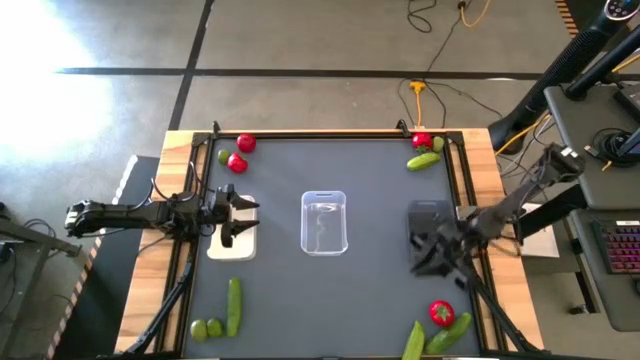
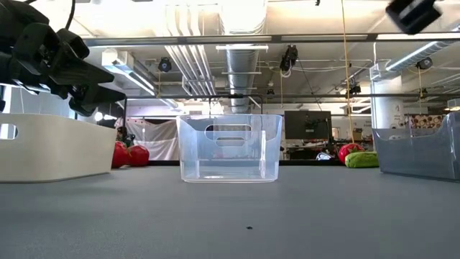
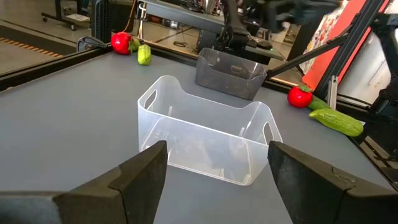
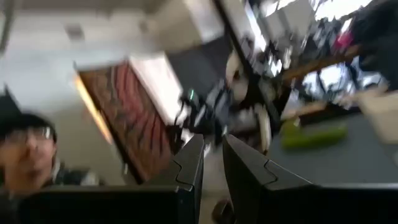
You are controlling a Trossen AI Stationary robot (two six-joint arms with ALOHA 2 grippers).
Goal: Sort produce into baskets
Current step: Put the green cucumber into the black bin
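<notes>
Produce along the bottom edge of the high view: two limes and a cucumber at lower left; a tomato with two more cucumbers at lower right, all on the dark surface.

Middle band, left to right: white basket, clear basket, dark grey basket. All three stand apart. Clear basket looks empty in the left wrist view.

Left tool sits over the white basket at centre left, fingers spread wide apart, nothing between them. In the low view it hangs at upper left above the white basket's rim.

Right tool is at centre right, over the near edge of the dark grey basket, blurred. Its wrist view shows the fingers nearly together with only a narrow gap, nothing held; a person shows at the lower left of that frame.

Top edge of the surface: two tomatoes and a lime at upper left; a tomato, a cucumber and a lime at upper right.
</notes>
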